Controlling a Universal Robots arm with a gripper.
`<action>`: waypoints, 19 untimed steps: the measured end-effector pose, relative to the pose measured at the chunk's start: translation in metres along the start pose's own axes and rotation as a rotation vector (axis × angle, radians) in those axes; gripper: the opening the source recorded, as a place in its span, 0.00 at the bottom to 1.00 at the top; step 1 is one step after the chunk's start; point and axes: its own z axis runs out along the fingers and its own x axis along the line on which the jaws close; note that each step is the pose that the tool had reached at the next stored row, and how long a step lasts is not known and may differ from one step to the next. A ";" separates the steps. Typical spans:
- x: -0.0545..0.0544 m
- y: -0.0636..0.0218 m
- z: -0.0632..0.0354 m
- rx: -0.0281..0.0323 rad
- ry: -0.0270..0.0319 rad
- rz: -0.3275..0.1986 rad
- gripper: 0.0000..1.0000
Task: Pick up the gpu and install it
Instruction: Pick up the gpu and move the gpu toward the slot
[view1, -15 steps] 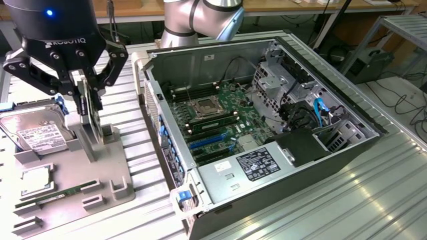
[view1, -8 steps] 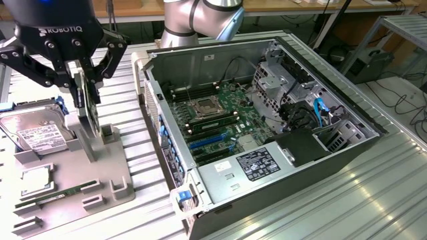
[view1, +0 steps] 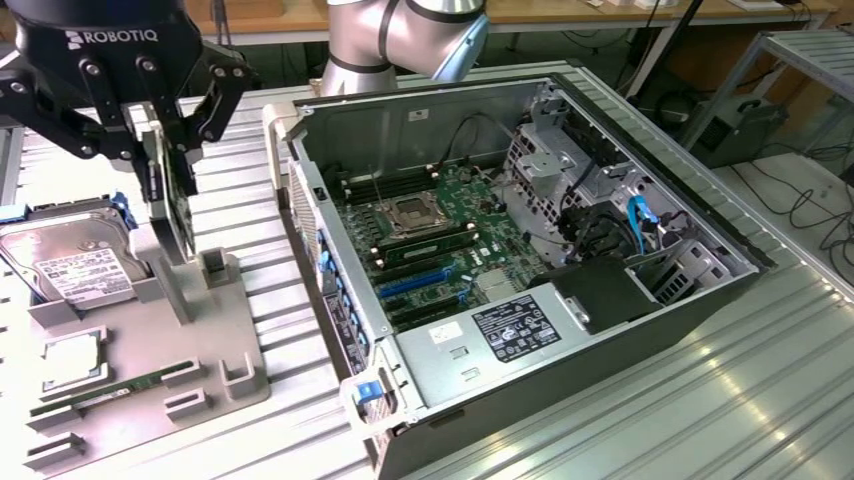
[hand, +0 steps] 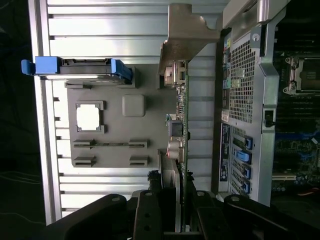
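The gpu (view1: 171, 215) hangs upright and edge-on, thin and dark, with my gripper (view1: 167, 150) shut on its upper edge. It is at the exterior view's left, over the grey fixture plate (view1: 200, 340); whether its lower edge is free of the holder post I cannot tell. In the wrist view the gpu (hand: 181, 125) runs away from my gripper (hand: 177, 202), green edge with small connectors and a silver end bracket (hand: 187, 30) at the far end. The open computer case (view1: 694, 290) lies beside it, and its motherboard (view1: 447, 240) with blue slots (view1: 411, 285) faces up.
On the fixture plate lie a silver hard drive (view1: 67, 262) in a blue carrier, a square chip (view1: 67, 362) and a narrow green stick (view1: 107, 392). The case's side wall (hand: 245, 100) stands close to the card. A ribbed metal table (view1: 667, 400) carries everything.
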 end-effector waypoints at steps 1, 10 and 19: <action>0.000 -0.0001 -0.0017 -0.0001 0.0001 0.000 0.28; 0.000 -0.0001 -0.0036 -0.0019 0.0013 -0.065 0.28; -0.001 -0.0002 -0.0036 -0.0027 0.0013 -0.065 0.28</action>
